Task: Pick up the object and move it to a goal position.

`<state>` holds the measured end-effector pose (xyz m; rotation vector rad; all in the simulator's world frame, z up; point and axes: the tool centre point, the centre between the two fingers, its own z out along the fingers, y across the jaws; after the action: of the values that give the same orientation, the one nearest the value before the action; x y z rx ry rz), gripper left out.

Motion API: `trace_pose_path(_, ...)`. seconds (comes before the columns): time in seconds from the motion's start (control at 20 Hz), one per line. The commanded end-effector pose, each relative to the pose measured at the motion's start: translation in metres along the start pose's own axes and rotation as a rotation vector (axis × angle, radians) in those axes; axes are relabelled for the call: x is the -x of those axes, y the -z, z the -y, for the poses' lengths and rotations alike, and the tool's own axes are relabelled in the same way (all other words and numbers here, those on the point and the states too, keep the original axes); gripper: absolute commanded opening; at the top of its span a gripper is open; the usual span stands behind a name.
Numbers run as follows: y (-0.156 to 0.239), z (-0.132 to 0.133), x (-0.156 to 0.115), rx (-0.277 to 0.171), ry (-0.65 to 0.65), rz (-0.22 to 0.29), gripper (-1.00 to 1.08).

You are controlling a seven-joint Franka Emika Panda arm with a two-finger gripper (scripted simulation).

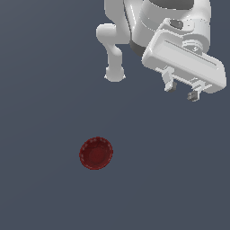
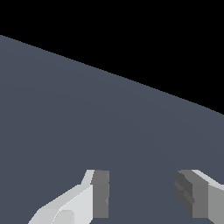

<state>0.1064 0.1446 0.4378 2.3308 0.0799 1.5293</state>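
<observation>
One object (image 1: pixel 96 153), dark red scalloped dish, lay on floor (image 1: pixel 40 188), well apart from gripper (image 1: pixel 182 91). Gripper hung spread wide, empty. Dish judged light, rigid, shallow; best pinched across bumpy rim.

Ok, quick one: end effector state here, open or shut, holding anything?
End effector: open, holding nothing; the dark red scalloped dish lies apart from it on the floor.
</observation>
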Motion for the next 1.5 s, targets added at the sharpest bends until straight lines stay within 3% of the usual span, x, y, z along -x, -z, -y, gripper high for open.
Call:
trace_pose_path(0.0,-0.022,0.004,0.031,0.016,0.019,0.019,0.28)
trace_pose_path(0.5,-0.107,-0.002,0.186,0.071,0.057,0.146,0.28)
trace_pose_path(0.85,-0.14,-0.019,0.288,0.1,0.052,0.237,0.28)
trace_pose_path(1.15,-0.152,-0.029,0.342,0.115,0.042,0.288,0.28)
trace_pose_path(1.45,-0.155,-0.034,0.364,0.121,0.036,0.309,0.28)
